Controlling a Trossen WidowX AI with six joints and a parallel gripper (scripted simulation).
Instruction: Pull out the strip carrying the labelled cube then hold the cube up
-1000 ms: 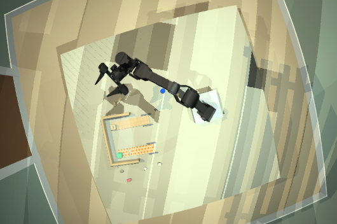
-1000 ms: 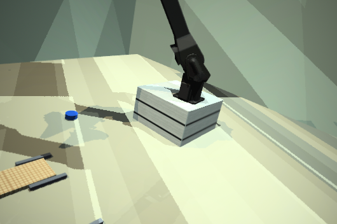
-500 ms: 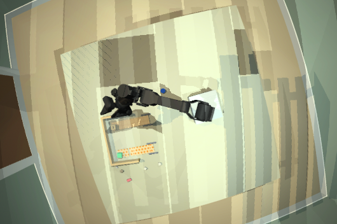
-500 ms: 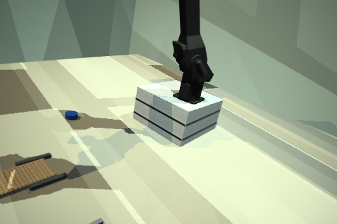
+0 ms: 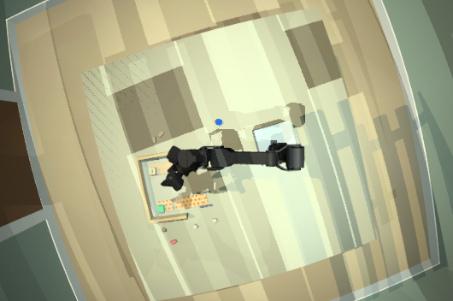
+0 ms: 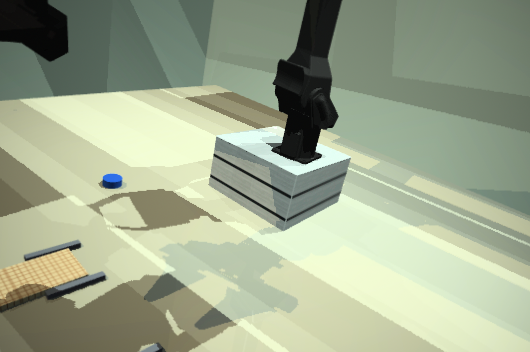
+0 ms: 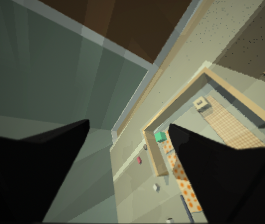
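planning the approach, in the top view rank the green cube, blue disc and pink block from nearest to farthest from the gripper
1. Green cube: inside the wooden frame, just below the open, empty gripper.
2. Blue disc: up and to the right, beyond the arm.
3. Pink block: outside the frame, lowest in the picture.

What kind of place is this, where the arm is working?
Probably a robot test bench: a pale table with a black arm bolted to a white block, a low-walled tray holding patterned strips, and small scattered props such as a blue disc.
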